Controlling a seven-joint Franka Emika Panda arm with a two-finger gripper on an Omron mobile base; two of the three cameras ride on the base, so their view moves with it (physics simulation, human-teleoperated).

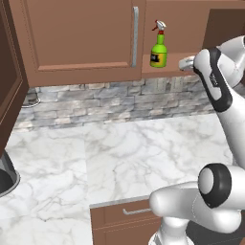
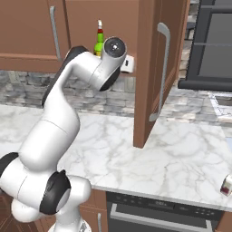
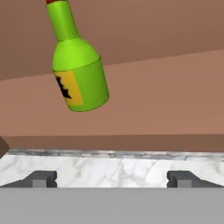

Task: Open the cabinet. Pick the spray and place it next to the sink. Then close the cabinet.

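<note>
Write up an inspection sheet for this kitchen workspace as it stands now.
Surface: marble counter, bare ahead of the arm.
Job's things: cabinet right door swung open, left door shut; spray upright on the bottom shelf, untouched.
Clutter: small object at the counter's right edge, too cropped to identify; dark round object at far left.
Gripper: gripper open, fingers wide, level with the shelf and short of the spray, which sits off to one side of its line.
Cables: nothing seen.
Surroundings: stone backsplash, drawer fronts below the counter, dark window frame at right.
</note>
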